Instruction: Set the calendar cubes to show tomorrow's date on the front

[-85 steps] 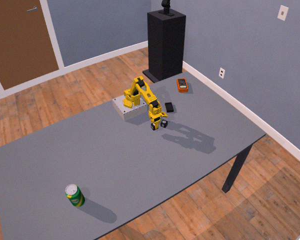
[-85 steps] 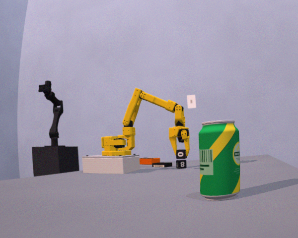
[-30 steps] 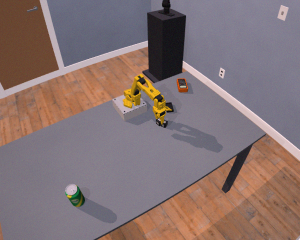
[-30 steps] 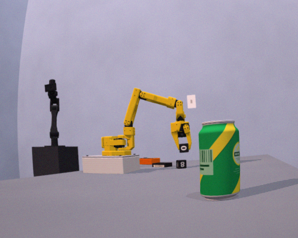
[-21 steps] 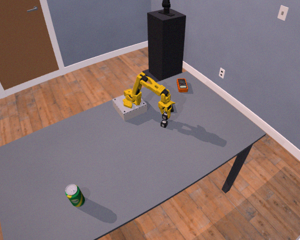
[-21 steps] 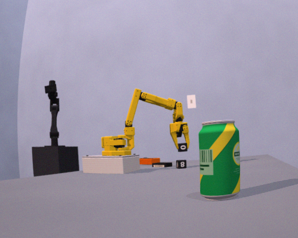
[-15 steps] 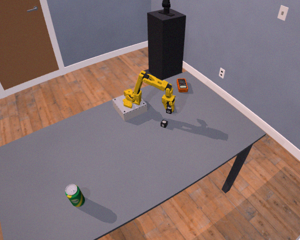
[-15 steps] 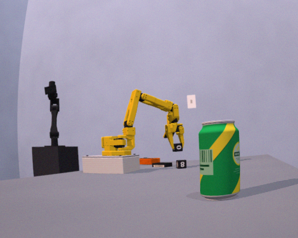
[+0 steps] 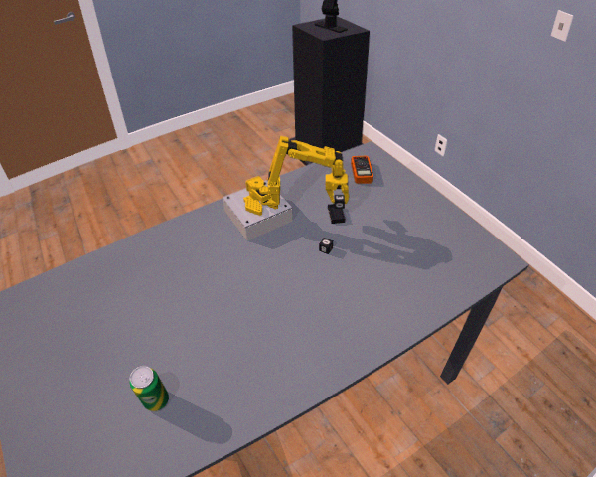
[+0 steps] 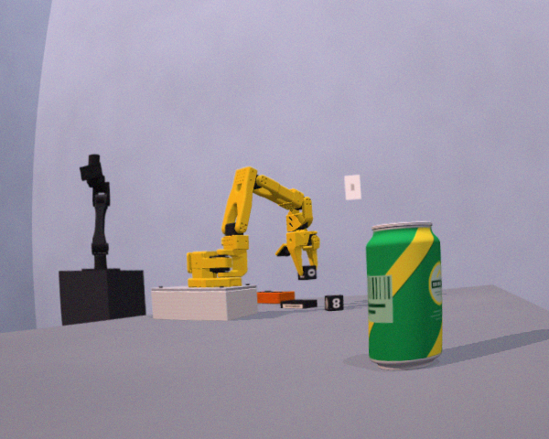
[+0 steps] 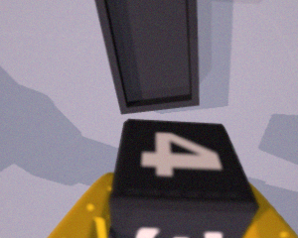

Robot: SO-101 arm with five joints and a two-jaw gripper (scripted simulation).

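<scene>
My gripper [image 9: 338,199] [image 10: 307,273] is shut on a black number cube [image 9: 339,201] [image 10: 307,273] [image 11: 174,159] and holds it above the table. In the wrist view the held cube shows a 4 lying on its side, and part of another digit below it. In the exterior view it shows a 0. The black tray [image 9: 337,218] [image 10: 298,305] [image 11: 194,55] lies below and just beyond the held cube, and looks empty. A second black cube [image 9: 325,245] [image 10: 334,303] sits on the table apart from the tray, with an 8 facing the exterior camera.
An orange multimeter [image 9: 362,170] [image 10: 275,296] lies behind the tray. A green and yellow can [image 9: 151,391] [image 10: 403,297] stands far off on the table. The arm's light base box [image 9: 267,224] [image 10: 189,305] stands beside the work area.
</scene>
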